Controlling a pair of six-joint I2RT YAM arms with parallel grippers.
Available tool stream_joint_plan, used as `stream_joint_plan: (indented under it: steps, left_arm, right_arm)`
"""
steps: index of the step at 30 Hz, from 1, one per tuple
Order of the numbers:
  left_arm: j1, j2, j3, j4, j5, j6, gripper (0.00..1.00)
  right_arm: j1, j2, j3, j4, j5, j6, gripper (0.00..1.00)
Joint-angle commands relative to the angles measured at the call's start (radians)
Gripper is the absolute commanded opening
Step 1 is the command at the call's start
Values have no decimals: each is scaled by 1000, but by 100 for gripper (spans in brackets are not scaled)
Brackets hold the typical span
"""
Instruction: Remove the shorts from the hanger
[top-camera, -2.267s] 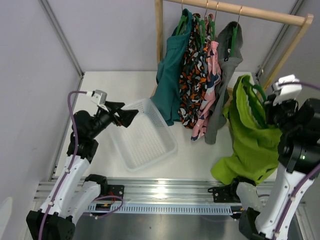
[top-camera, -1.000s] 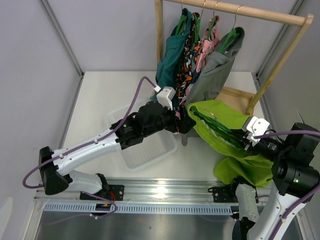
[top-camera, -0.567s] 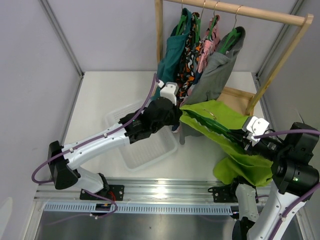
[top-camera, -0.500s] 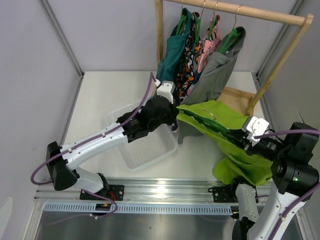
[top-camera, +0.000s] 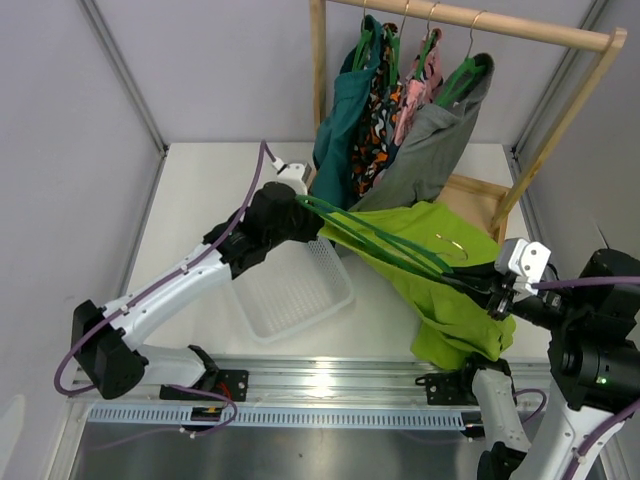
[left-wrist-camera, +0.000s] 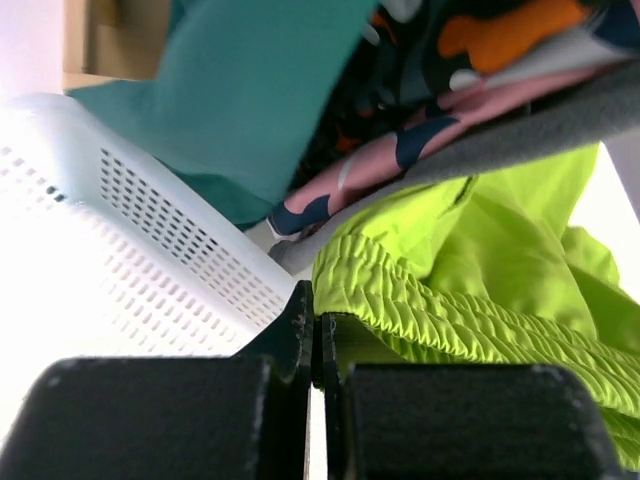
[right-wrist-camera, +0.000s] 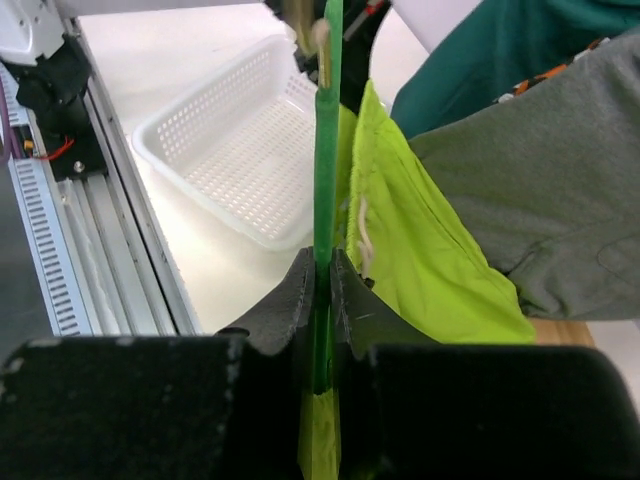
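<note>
The lime-green shorts (top-camera: 440, 300) hang stretched between my two arms above the table. My left gripper (top-camera: 303, 212) is shut on their elastic waistband (left-wrist-camera: 400, 290), next to the basket's far corner. The thin dark-green hanger (top-camera: 390, 245) runs slantwise through the shorts, and its left part shows bare. My right gripper (top-camera: 492, 293) is shut on the hanger's green bar (right-wrist-camera: 326, 150), with the lime fabric (right-wrist-camera: 420, 250) to its left and beneath it. In the left wrist view my jaws (left-wrist-camera: 316, 330) are pressed together at the waistband's edge.
A white perforated basket (top-camera: 290, 290) sits under the left arm. Behind it, a wooden rack (top-camera: 480, 20) carries a teal garment (top-camera: 340, 120), patterned ones and a grey one (top-camera: 430, 150), which drapes close over the shorts. A metal rail (top-camera: 320, 385) runs along the near edge.
My left gripper has shut on the waistband and drawn back to the left, stretching the shorts and baring the hanger's left end. The right gripper has kept its hold on the hanger.
</note>
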Motion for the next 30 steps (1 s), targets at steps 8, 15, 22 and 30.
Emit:
stream_joint_plan:
  steps: [8, 15, 22, 30]
  left_arm:
    - [36, -216, -160, 244, 183, 76, 44]
    - [39, -349, -188, 250, 200, 184, 89]
    - [35, -538, -225, 208, 427, 623, 99]
    - [-24, -524, -108, -36, 562, 900, 98]
  right_arm:
    - [-2, 16, -115, 413, 186, 384, 0]
    - [7, 98, -132, 425, 245, 306, 0]
    - [200, 192, -137, 227, 291, -83, 0]
    - [547, 203, -207, 214, 455, -234, 0]
